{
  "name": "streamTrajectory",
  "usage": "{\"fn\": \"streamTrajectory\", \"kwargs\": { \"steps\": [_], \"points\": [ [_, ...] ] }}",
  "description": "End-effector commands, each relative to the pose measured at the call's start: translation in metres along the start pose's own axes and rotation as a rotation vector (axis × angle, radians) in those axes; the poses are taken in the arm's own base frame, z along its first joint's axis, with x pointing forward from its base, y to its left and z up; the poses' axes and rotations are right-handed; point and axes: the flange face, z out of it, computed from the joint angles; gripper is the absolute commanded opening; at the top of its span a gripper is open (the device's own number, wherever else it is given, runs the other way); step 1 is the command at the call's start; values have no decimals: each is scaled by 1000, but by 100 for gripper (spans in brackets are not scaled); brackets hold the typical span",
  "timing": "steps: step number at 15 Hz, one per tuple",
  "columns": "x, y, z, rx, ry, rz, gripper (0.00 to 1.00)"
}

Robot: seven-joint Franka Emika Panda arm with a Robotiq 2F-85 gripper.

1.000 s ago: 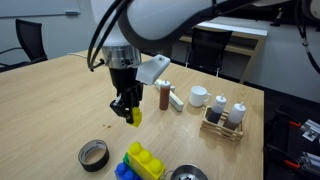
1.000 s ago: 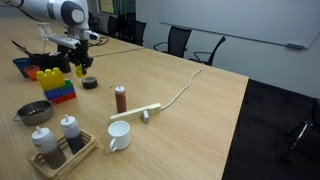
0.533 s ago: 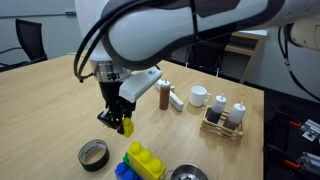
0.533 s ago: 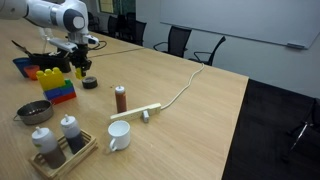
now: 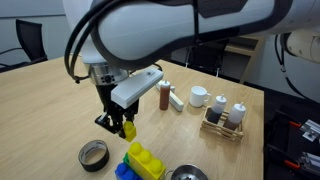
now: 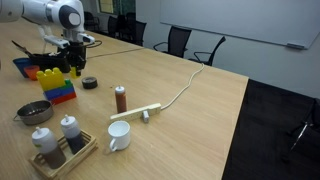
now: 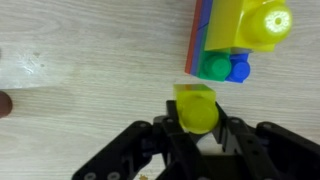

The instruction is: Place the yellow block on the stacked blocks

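My gripper (image 5: 124, 128) is shut on the small yellow block (image 7: 196, 107) and holds it in the air well above the table. The block also shows in an exterior view (image 5: 128, 128). The stacked blocks (image 5: 143, 162), yellow and blue studded bricks, stand just below and to the right of the gripper in that view. In the wrist view the stacked blocks (image 7: 236, 30) lie ahead of the jaws, at the top right. In an exterior view (image 6: 57, 82) the stack is red, blue and yellow, with the gripper (image 6: 77, 70) right beside it.
A black tape roll (image 5: 93, 154) lies left of the stack. A metal bowl (image 5: 187, 174) sits at the front edge. A brown bottle (image 5: 164, 96), a white mug (image 5: 199, 96) and a wooden rack with shakers (image 5: 226, 121) stand farther back. A white cable (image 6: 180, 92) crosses the table.
The arm has moved left and down with the yellow block, closer to the stacked blocks. The grip has stayed shut.
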Motion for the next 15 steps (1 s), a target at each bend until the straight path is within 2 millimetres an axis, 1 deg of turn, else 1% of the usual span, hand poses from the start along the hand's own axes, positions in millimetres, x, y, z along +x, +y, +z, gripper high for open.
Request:
{"fn": "streamTrajectory", "kwargs": {
  "steps": [1,7,15],
  "points": [
    [-3,-5,1,12,-30,15,10],
    [-5,-13,12,53,-45,6,10],
    [-10,-16,8,83,-69,15,10]
  ]
}}
